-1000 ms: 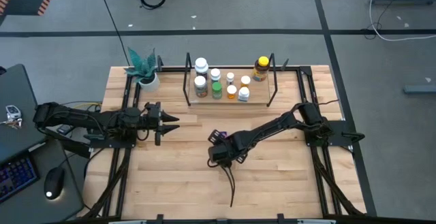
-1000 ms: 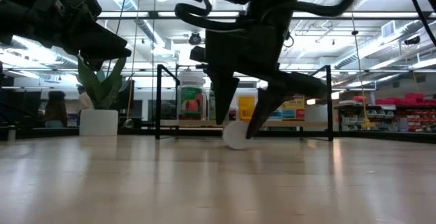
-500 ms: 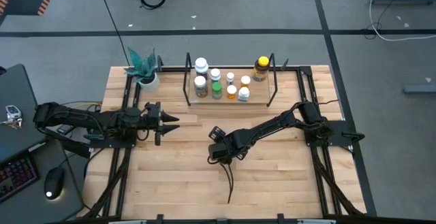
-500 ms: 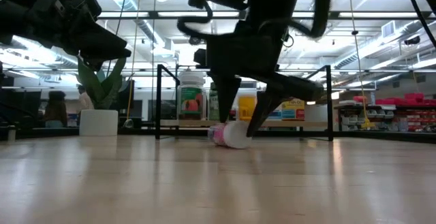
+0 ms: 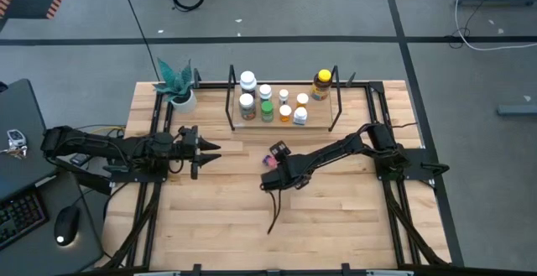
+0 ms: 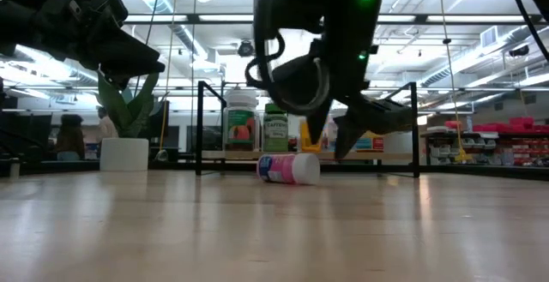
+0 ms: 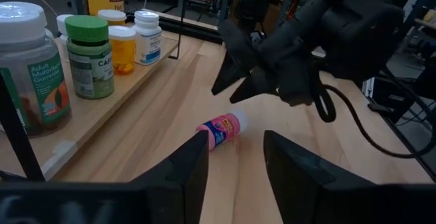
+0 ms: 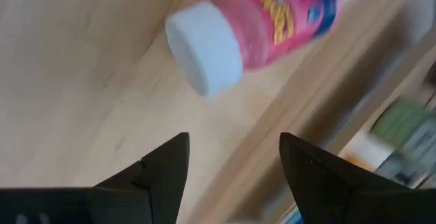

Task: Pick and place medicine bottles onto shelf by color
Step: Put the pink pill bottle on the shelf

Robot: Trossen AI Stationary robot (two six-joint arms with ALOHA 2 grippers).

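Observation:
A pink-labelled medicine bottle (image 6: 289, 168) with a white cap lies on its side on the table, a little in front of the shelf; it also shows as the pink bottle (image 8: 262, 20) and the bottle (image 7: 219, 130). My right gripper (image 6: 331, 145) hovers open just above it, touching nothing; in its own wrist view the gripper (image 8: 231, 163) looks down on the bottle. The shelf (image 5: 252, 123) at the far side holds several bottles (image 5: 267, 108), among them a green one and an amber one with a yellow cap. My left gripper (image 5: 210, 152) waits open at the table's left.
A white pot with a green plant (image 5: 181, 96) stands left of the shelf. Black rails (image 5: 373, 117) edge the table on both sides. A cable (image 5: 273, 217) hangs from the right arm over the bare wood on the near side.
My right gripper stood low with its fingers on either side of the lying bottle. It has risen and moved toward the far edge and the shelf. The bottle stays lying on the table, now uncovered, with its pink label showing.

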